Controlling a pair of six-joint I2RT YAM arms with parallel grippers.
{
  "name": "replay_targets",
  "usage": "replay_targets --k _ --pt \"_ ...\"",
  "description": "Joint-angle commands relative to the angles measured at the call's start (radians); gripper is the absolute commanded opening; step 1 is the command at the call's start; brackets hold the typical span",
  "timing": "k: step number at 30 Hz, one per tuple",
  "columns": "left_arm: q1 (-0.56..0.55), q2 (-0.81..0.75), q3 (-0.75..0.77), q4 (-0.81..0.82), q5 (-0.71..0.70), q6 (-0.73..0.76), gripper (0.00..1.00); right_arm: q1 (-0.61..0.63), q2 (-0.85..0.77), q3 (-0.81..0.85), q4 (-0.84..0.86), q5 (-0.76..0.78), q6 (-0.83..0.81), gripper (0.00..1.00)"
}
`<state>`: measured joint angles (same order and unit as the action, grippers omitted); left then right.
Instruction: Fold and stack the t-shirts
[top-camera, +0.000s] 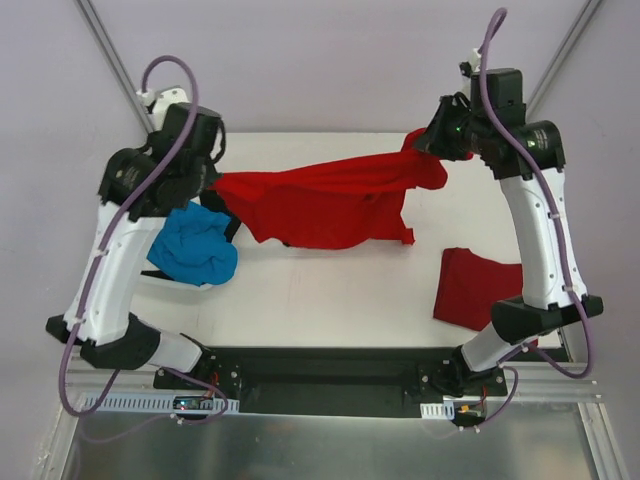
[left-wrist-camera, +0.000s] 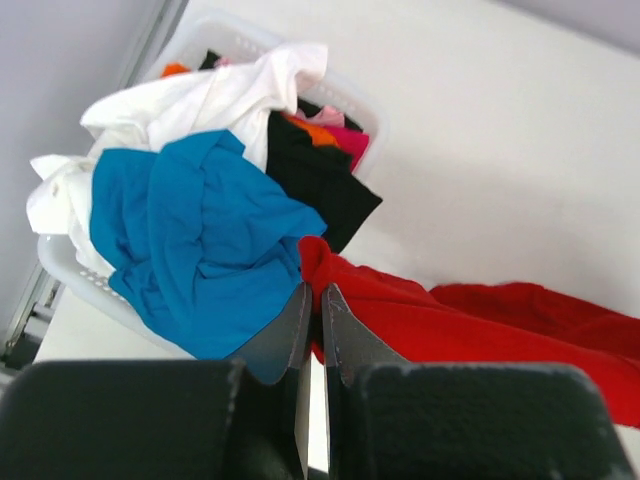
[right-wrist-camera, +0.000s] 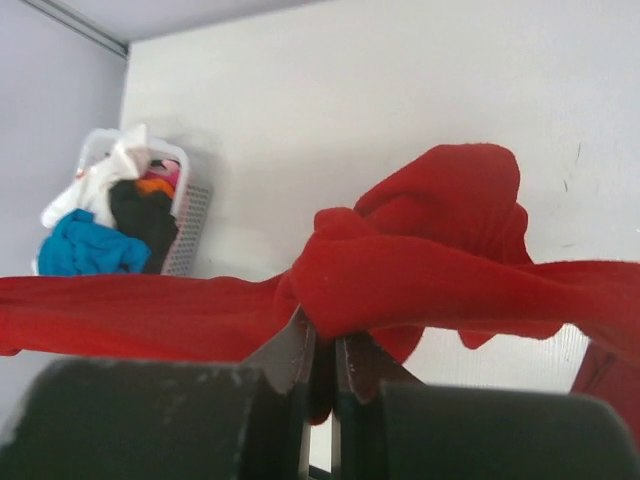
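Observation:
A bright red t-shirt (top-camera: 330, 205) hangs stretched between both grippers above the white table (top-camera: 330, 290). My left gripper (top-camera: 212, 185) is shut on its left end; the wrist view shows red cloth (left-wrist-camera: 420, 320) pinched between the jaws of the left gripper (left-wrist-camera: 314, 292). My right gripper (top-camera: 438, 140) is shut on the bunched right end (right-wrist-camera: 420, 270), held between the closed jaws of the right gripper (right-wrist-camera: 325, 345). A folded dark red t-shirt (top-camera: 478, 288) lies flat at the front right. A blue t-shirt (top-camera: 195, 247) tops the pile at the left.
A white mesh basket (left-wrist-camera: 70, 275) at the left table edge holds crumpled blue, white (left-wrist-camera: 215, 95), black (left-wrist-camera: 320, 180) and pink-orange shirts. It also shows in the right wrist view (right-wrist-camera: 185, 225). Grey walls enclose the table at back and sides.

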<state>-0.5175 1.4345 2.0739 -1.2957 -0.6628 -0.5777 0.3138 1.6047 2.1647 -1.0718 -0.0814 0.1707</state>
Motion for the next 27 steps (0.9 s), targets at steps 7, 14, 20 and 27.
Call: replay_targets --k 7,14,20,27 --pt "-0.01 -0.321 0.049 0.072 0.125 0.211 0.0 -0.004 -0.299 -0.032 0.029 0.029 0.006 0.01" --pt "-0.012 -0.351 -0.098 -0.223 0.392 0.023 0.0 0.01 -0.437 -0.238 -0.074 0.04 0.019 0.01" --pt "-0.012 -0.462 -0.178 -0.224 0.454 0.016 0.0 0.051 -0.526 -0.268 -0.179 0.112 0.003 0.01" --pt "-0.01 -0.473 -0.008 -0.224 0.419 0.064 0.0 0.061 -0.702 -0.397 -0.096 0.166 -0.068 0.01"
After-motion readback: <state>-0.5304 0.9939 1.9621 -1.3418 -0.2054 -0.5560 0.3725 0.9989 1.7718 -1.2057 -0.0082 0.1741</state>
